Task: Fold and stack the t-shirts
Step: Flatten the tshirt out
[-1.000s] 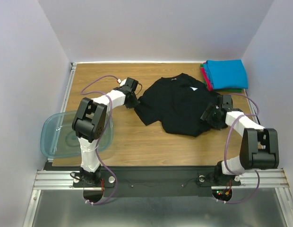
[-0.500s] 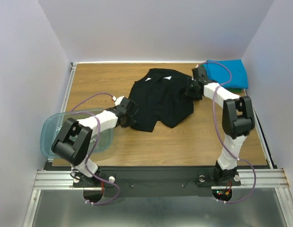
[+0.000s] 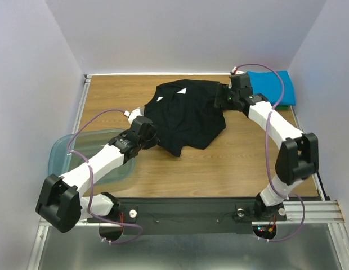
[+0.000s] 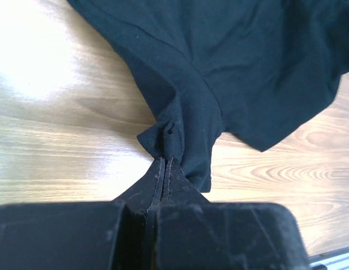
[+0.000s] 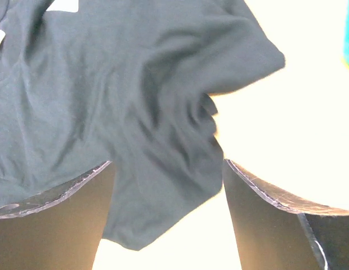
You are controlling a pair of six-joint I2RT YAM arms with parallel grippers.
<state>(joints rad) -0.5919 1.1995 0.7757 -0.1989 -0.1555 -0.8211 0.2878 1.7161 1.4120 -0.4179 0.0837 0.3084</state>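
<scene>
A translucent tub (image 3: 61, 160) overhangs the wood-grain tabletop (image 3: 242, 163) at its left edge, under the left arm. A folded blue t-shirt (image 3: 273, 87) sits in the far right corner. The black t-shirt (image 3: 188, 115) lies rumpled mid-tabletop. The left end effector (image 4: 166, 158) pinches its near edge, and the right end effector (image 5: 168, 163) is spread above its far right part. 3 pale walls (image 3: 180, 34) enclose the tabletop.

There are one black t-shirt (image 3: 188, 115), one folded blue t-shirt (image 3: 273, 87), one translucent tub (image 3: 61, 151) and two arms, left arm (image 3: 101, 161) and right arm (image 3: 271, 116).
</scene>
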